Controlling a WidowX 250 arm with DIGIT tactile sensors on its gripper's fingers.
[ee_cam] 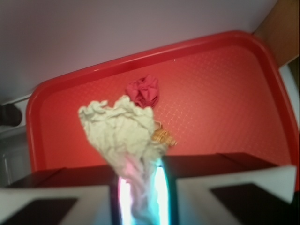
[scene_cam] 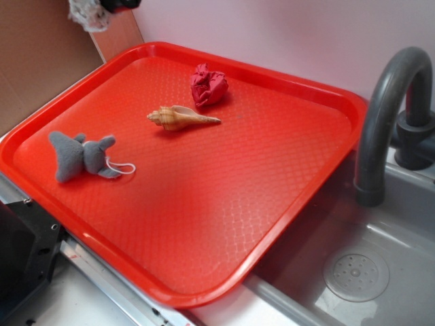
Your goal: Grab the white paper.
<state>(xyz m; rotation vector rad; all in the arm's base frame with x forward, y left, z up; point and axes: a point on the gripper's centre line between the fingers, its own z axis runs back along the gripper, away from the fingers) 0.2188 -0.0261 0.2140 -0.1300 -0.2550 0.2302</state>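
Up high, the claw (ee_cam: 143, 187) is pinched tight on the white paper (ee_cam: 121, 129). In the wrist view, the paper ball sticks out from between the two fingers (ee_cam: 225, 180), with its thin end squeezed in the gap and its fat, wrinkly end poking out free. In the outside view, a bit of the paper shows at the very top edge, off the red tray (scene_cam: 319, 170) and well above it.

The paper looks very light and soft. It would squash easily, and the crinkles give the claw something to hold, so it likely won't slip. The pinch on the narrow end looks like a good spot.

Down on the tray lie the red paper ball (scene_cam: 208, 85), a seashell (scene_cam: 182, 117) and a grey toy elephant (scene_cam: 80, 155). A grey tap (scene_cam: 387, 115) and a sink (scene_cam: 380, 258) sit beside the tray.
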